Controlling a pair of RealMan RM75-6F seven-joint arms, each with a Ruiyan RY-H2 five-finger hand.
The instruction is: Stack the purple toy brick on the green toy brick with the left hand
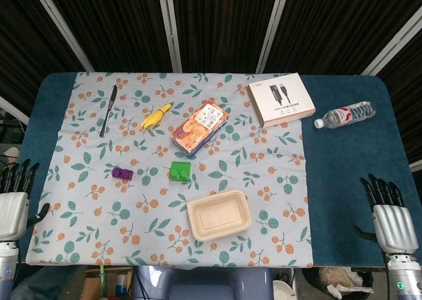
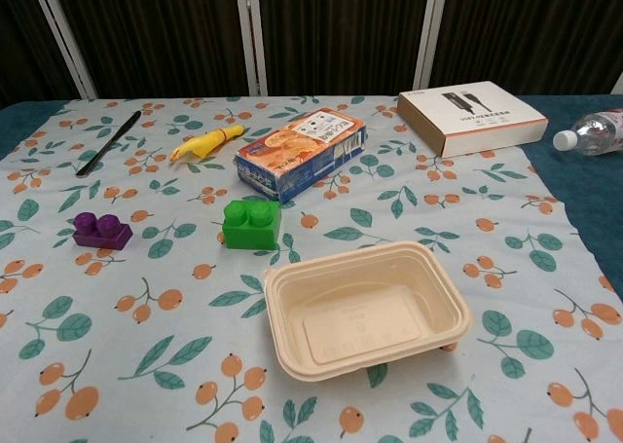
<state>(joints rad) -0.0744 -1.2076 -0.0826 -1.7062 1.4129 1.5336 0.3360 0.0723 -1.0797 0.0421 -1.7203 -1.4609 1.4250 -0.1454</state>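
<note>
The purple toy brick (image 1: 122, 173) (image 2: 101, 231) lies flat on the floral cloth, left of centre. To its right, a short gap away, stands the green toy brick (image 1: 180, 171) (image 2: 250, 223), studs up. My left hand (image 1: 14, 204) hangs at the table's left edge, fingers apart and holding nothing, well left of the purple brick. Off the right edge, my right hand (image 1: 390, 217) is likewise spread with nothing in it. Neither hand shows in the chest view.
A beige food tray (image 1: 242, 223) (image 2: 443, 287) sits near the front, just right of the green brick. Behind the bricks are a snack box (image 1: 200, 127), a yellow toy (image 1: 155, 117), a black knife (image 1: 108, 110), a white box (image 1: 281, 99) and a water bottle (image 1: 345, 115).
</note>
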